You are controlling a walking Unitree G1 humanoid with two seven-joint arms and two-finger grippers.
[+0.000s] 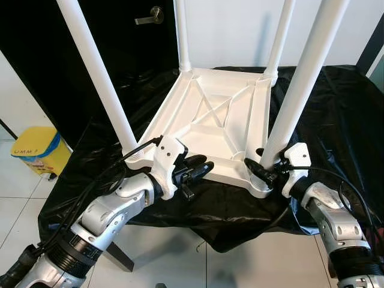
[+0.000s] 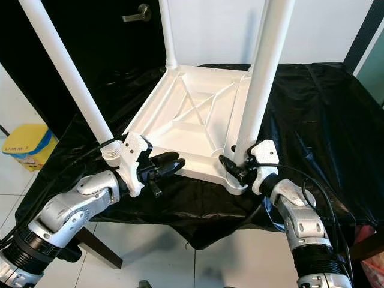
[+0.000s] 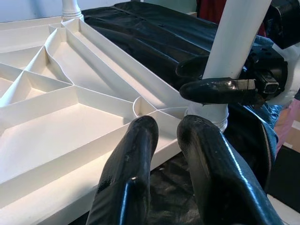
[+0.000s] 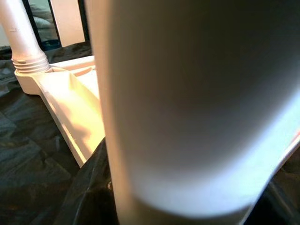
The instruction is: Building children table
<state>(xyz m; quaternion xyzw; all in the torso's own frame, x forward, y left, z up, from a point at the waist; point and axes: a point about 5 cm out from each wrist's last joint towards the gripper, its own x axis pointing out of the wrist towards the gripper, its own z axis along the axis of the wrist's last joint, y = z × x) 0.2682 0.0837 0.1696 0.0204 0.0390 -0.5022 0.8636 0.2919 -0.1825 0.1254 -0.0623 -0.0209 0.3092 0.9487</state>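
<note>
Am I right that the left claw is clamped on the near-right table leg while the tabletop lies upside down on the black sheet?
Not quite: it is the right claw that is clamped on the near-right leg, as the left eye view shows. The left claw hovers slightly open at the tabletop edge. The tabletop does lie upside down on the black sheet.

A yellow bin [image 1: 35, 151] stands on the pale tiled floor [image 1: 18, 198] beside a dark door with a metal handle [image 1: 150, 17].
</note>
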